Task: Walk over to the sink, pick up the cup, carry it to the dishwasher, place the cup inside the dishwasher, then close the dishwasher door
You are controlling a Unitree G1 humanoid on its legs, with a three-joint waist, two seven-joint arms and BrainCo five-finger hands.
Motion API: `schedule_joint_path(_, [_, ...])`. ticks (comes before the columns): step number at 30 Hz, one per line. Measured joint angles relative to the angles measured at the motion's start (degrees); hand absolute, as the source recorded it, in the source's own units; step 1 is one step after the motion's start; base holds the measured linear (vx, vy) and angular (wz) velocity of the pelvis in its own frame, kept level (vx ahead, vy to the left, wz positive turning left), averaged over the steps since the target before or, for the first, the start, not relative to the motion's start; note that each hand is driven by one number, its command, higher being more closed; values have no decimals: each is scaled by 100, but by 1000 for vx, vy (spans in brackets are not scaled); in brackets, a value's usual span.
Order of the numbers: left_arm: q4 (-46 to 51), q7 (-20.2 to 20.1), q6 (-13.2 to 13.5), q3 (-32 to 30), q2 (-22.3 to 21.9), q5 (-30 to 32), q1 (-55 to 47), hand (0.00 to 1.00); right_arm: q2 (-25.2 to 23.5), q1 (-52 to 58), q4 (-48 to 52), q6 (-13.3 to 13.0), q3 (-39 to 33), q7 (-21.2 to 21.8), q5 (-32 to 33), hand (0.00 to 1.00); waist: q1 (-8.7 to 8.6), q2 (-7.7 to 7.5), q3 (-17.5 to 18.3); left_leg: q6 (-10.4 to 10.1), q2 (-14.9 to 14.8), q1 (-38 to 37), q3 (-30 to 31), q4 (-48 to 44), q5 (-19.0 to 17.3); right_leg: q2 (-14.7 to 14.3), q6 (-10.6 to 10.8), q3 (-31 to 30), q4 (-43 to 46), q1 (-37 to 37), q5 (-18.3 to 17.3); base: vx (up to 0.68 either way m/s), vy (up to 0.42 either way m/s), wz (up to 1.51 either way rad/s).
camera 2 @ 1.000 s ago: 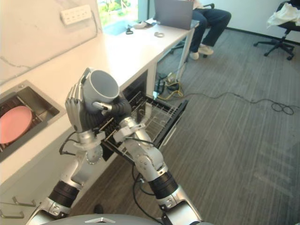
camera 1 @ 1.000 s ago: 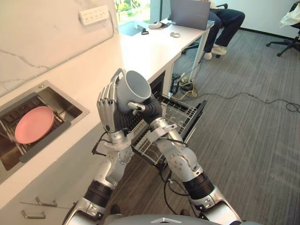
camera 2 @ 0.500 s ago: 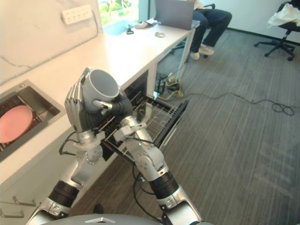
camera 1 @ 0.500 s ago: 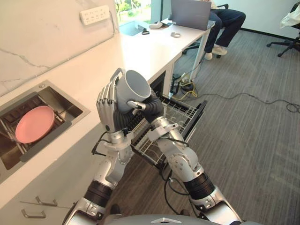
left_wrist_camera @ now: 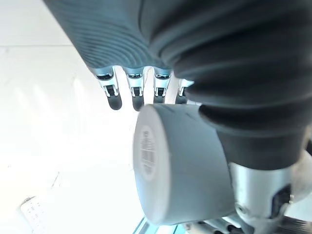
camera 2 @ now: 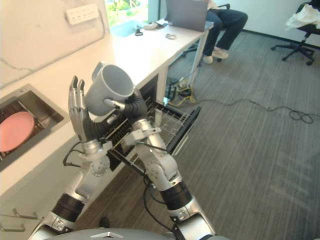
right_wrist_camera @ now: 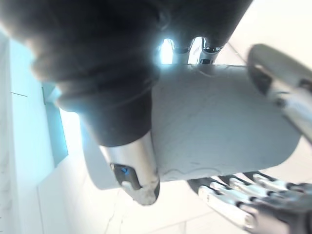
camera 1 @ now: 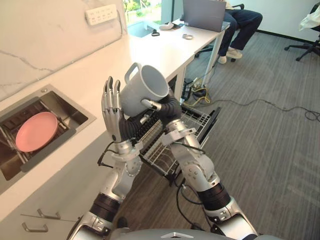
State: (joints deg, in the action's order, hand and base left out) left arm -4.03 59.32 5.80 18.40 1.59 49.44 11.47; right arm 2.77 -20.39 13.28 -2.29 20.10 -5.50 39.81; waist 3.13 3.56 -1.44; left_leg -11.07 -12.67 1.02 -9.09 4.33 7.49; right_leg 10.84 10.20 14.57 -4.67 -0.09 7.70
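Note:
My right hand [camera 1: 167,107] is shut on the grey cup [camera 1: 142,92], its thumb pressed on the outside just below the rim; the cup tilts with its mouth toward the right and its handle up. Beside the cup stands my left hand [camera 1: 111,112], open with straight fingers against the cup's base side. In the right wrist view the cup [right_wrist_camera: 229,126] lies past my thumb [right_wrist_camera: 129,151]; in the left wrist view the cup [left_wrist_camera: 180,165] sits below my straight fingers [left_wrist_camera: 122,92]. Both hands hover above the pulled-out dishwasher rack [camera 1: 192,122], which juts out under the white counter.
A sink [camera 1: 65,117] with a pink plate [camera 1: 36,131] lies in the counter at left. A person [camera 1: 240,22] sits at the far desk behind a laptop [camera 1: 202,14]. Cables [camera 1: 260,106] trail over the grey carpet. An office chair [camera 1: 307,35] stands far right.
My left hand's fingers have straightened and let go of the cup. The right hand has raised the cup a little and holds it alone.

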Motion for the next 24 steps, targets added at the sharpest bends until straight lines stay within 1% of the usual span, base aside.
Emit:
schedule_joint_path(1, [0, 25, 14, -24, -9, -52, -1, 0, -1, 0, 4, -44, -109, -45, -75, 100, 0, -12, -1, 0, 0, 0, 0, 0, 0, 0, 0, 0, 0, 0, 0, 0, 0, 0])
schedule_joint_path(5, [0, 32, 34, -55, -14, -173, -18, 0, 2, 1, 3, -73, -348, -201, -173, 100, -11, -30, -13, 2, 0, -2, 0, 0, 1, 0, 0, -1, 0, 1, 0, 0, 0, 0])
schedule_joint_path(6, [0, 32, 45, -75, -24, -215, -46, 0, 2, 3, 1, -126, -360, -266, -172, 100, -24, -34, -15, 2, 0, -3, -3, 0, 1, 0, 1, -3, 0, -2, 0, 0, 0, 0])
schedule_joint_path(8, [0, 31, 55, -183, -47, -262, -107, 0, 4, 4, -6, -157, -401, -271, -171, 100, -45, -46, -23, 1, 0, -8, -17, 0, 1, 0, 2, -19, 1, -10, 3, 0, 0, -4])
schedule_joint_path(11, [-14, 52, 87, -505, -65, -366, -213, 0, 3, 6, -81, -314, -468, -272, -177, 100, -39, -100, -57, 1, -1, -21, -155, 0, -6, -5, 2, -201, 2, -125, 53, -6, -1, -25])
schedule_joint_path(13, [-151, 107, 195, -693, -43, -536, -302, 0, -1, 34, -86, -396, -460, -272, -191, 100, -48, -122, -75, 5, 0, -42, -306, 2, -19, -7, -4, -349, 2, -221, 94, -17, -8, -38])
schedule_joint_path(15, [-208, 123, 483, -742, 12, -795, -543, 0, 5, 173, -177, -527, -485, -273, -312, 100, -99, -143, -98, -5, 0, -152, -401, 5, -58, -9, -3, -456, 3, -199, 95, -12, -13, -23])
schedule_joint_path(16, [-208, 103, 570, -740, 15, -859, -585, 0, 5, 197, -235, -574, -503, -273, -417, 100, -113, -144, -98, -5, 1, -154, -404, 6, -59, -8, -3, -460, 3, -200, 94, -13, -12, -8])
schedule_joint_path(18, [-207, -139, 878, -698, -9, -1142, -679, 0, 16, 204, -512, -636, -604, -340, -714, 100, -127, -144, -107, -3, 1, -144, -389, 7, -57, -8, -3, -451, 3, -204, 94, -14, -7, 2])
schedule_joint_path(19, [-205, -392, 1083, -701, -25, -1431, -724, 0, 15, 211, -655, -632, -712, -356, -904, 100, -117, -145, -110, -3, 1, -144, -373, 8, -55, -8, -3, -436, 3, -188, 93, -21, -11, 5])
schedule_joint_path(20, [-205, -497, 1162, -702, -25, -1556, -746, 0, 17, 210, -707, -634, -756, -367, -961, 100, -111, -146, -112, -2, 1, -144, -367, 9, -54, -7, -3, -429, 3, -183, 93, -19, -11, 8])
schedule_joint_path(21, [-203, -949, 1398, -710, -25, -2039, -869, 0, 52, 211, -797, -608, -946, -395, -1142, 100, -83, -150, -119, -1, 1, -143, -342, 10, -50, -5, -3, -404, 3, -163, 93, -8, -5, 7])
schedule_joint_path(22, [-204, -1172, 1475, -707, -25, -2260, -925, 0, 112, 210, -799, -592, -1026, -405, -1234, 100, -73, -150, -121, -1, 2, -140, -331, 11, -47, -4, -2, -389, 3, -156, 93, -7, -6, 12])
schedule_joint_path(23, [-206, -1546, 1564, -703, -31, -2605, -1030, 0, 168, 210, -803, -572, -1145, -439, -1362, 100, -62, -150, -123, 1, 2, -133, -297, 11, -42, -1, 2, -349, 3, -131, 89, -4, -6, 21])
schedule_joint_path(24, [-221, -1988, 1597, -690, -47, -2998, -1192, 0, 276, 204, -861, -530, -1326, -477, -1519, 100, -68, -152, -126, 1, 7, -127, -206, 12, -36, 5, 9, -273, 3, -71, 69, -5, -5, 30])
